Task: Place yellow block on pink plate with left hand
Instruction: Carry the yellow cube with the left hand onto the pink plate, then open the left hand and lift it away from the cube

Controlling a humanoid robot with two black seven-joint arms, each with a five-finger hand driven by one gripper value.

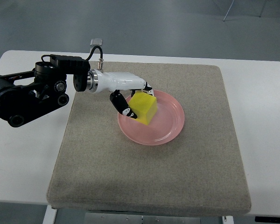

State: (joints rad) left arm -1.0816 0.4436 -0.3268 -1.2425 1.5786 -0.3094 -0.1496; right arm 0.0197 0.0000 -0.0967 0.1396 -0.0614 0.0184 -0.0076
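The yellow block [146, 108] is over the left part of the pink plate [168, 128], which lies on the grey mat. My left hand [136, 100] comes in from the left and is shut on the yellow block, with the thumb [123, 108] on its near left side and the other fingers at its far edge. I cannot tell whether the block rests on the plate or is held just above it. The right hand is not in view.
The grey mat [149, 177] covers the middle of a white table [23, 154]. My black left arm [23, 95] lies over the table's left side. A small clear tag [96, 42] sits at the table's far edge.
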